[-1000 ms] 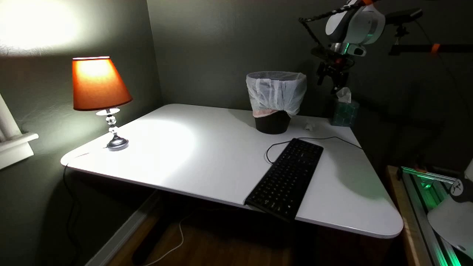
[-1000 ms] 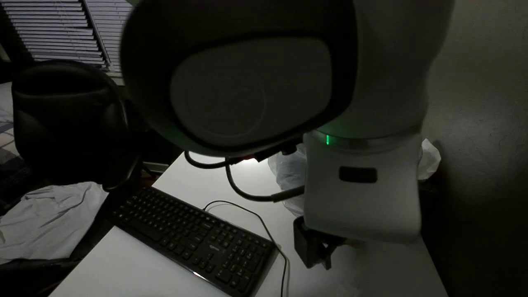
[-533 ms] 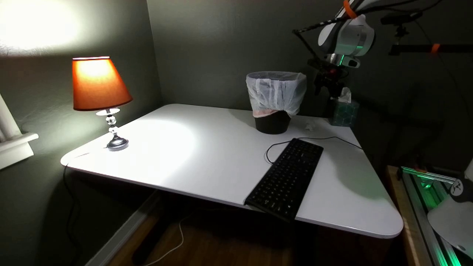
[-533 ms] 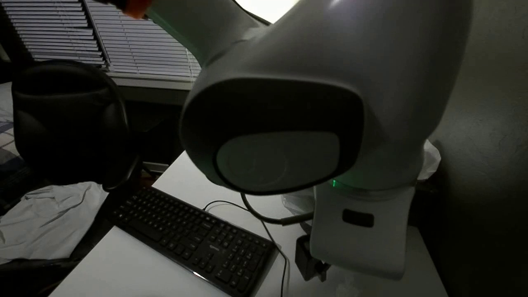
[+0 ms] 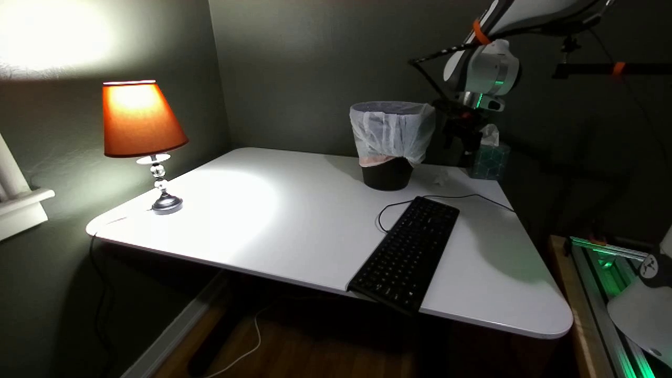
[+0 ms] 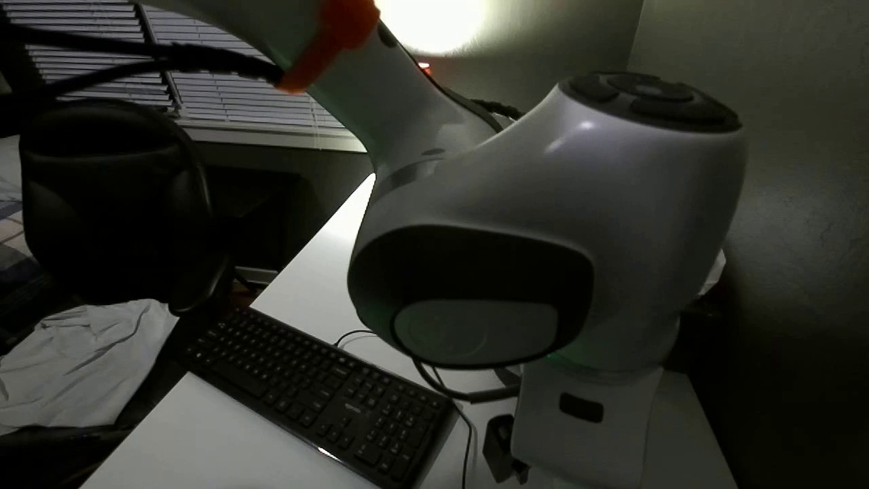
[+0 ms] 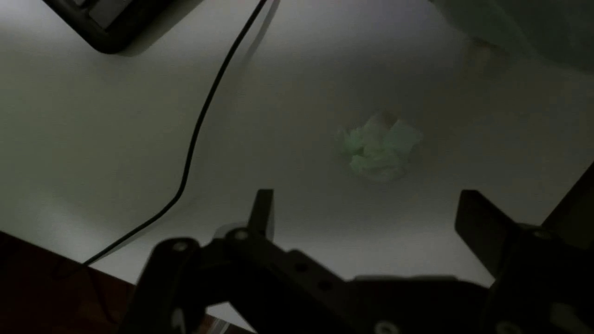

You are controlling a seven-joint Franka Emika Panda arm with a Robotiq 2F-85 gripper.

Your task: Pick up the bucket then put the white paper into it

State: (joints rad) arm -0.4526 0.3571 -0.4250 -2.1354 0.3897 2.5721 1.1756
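White crumpled paper [image 7: 381,150] lies on the flat white table [image 7: 116,139], at twelve o'clock from my black two-fingered hand [image 7: 366,199] (wrist view), jaws spread, nothing held. I judge it light, soft, tearable: pinch its bunched middle.

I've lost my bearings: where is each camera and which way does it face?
In an exterior view: from where the keyboard overhangs the desk, looks toward the bag-lined bucket and wall; arm upper right.
In an exterior view: close by the arm, which fills the middle, facing along the desk; office chair and window blinds at left.
Wrist view: mounted on the arm, facing down at the crumpled white paper; open fingers at bottom.
All three share the desk and keyboard.
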